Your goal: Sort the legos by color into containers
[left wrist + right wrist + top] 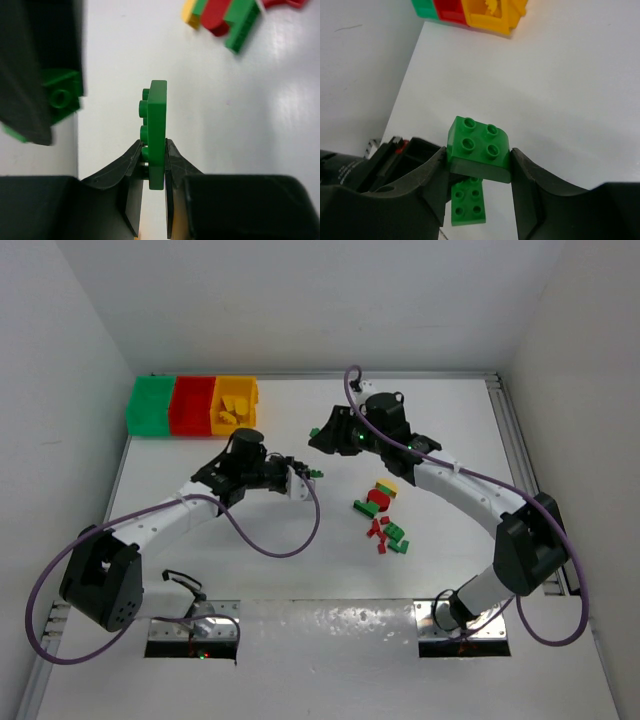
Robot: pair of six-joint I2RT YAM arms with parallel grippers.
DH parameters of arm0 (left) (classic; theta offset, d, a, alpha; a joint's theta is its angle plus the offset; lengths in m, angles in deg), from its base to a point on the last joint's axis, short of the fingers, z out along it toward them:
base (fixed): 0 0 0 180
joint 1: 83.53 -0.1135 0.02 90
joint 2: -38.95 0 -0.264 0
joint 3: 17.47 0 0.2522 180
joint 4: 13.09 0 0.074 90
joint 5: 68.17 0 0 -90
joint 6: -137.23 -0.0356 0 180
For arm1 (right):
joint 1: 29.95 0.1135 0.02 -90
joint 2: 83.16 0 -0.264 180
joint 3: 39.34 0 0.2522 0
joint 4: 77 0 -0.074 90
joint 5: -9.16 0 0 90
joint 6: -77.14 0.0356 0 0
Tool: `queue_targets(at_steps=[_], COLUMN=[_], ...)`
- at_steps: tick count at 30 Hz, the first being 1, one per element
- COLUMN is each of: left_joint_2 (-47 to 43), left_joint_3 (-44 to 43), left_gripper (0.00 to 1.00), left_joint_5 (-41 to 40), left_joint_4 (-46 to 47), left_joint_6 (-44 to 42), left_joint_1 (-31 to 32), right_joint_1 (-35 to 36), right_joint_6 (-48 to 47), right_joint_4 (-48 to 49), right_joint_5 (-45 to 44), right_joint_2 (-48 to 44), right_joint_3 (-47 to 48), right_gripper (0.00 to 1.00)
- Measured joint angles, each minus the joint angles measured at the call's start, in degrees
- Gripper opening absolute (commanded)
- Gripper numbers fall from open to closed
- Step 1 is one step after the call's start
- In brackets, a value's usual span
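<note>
1. No text, label, brand, number or sign can be read in any of the three views.
2. The only trace of lettering is a patch of faint pale marks [342,172] in the right wrist view. They are on the black casing of the left gripper, to the lower left of the green block [479,142] between the right gripper's fingers. They are too blurred and too small to make out.
</note>
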Motion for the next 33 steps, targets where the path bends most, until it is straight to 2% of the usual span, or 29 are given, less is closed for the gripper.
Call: queue_targets(at_steps=[5, 9, 11, 15, 18, 21, 25, 29, 30, 33], left_joint_2=[0.0, 0.07, 0.98, 7.5, 12.66, 17.92, 29.51, 43.39, 46.51, 51.36], left_joint_3=[0.04, -0.22, -2.95, -16.81, -26.97, -35.85, -53.13, -71.65, -74.73, -76.24], left_gripper=[0.0, 0.0, 0.0, 0.0, 0.0, 0.0, 0.0, 0.0, 0.0, 0.0], left_joint_5=[0.74, -2.64, -5.77, -14.43, -22.14, -26.38, -25.73, -25.33, -25.35, -24.63], left_joint_4=[-5.64, -3.39, -3.1, -4.39, -6.49, -10.88, -17.66, -23.76, -24.3, -24.94], left_joint_6=[-2.1, 8.07, 16.57, 34.82, 44.78, 52.59, 58.42, 59.84, 60.11, 60.7], left_joint_1=[0.0, -0.31, -1.75, -9.64, -17.84, -27.41, -39.43, -46.99, -48.24, -49.77], right_joint_1=[-0.52, -1.25, -2.19, -5.88, -7.72, -7.65, -7.3, -7.13, -7.08, -6.78], right_joint_6=[-0.85, -1.53, -1.18, -0.44, -1.62, -3.13, -4.15, -4.57, -4.74, -5.49], right_joint_4=[-0.07, -0.09, -0.15, -1.29, -4.59, -5.77, -6.49, -6.45, -6.38, -6.12], right_joint_5=[-3.48, -6.99, -8.09, -11.39, -14.69, -14.99, -14.45, -13.14, -12.85, -12.0], right_joint_2=[0.0, -0.07, -0.15, -2.23, -3.45, -3.65, -3.19, -1.2, -0.39, 1.31], right_joint_3=[1.31, 2.47, 1.97, -2.14, -3.04, -2.97, -2.45, -0.66, -0.09, 0.42], right_gripper=[0.0, 0.0, 0.0, 0.0, 0.0, 0.0, 0.0, 0.0, 0.0, 0.0])
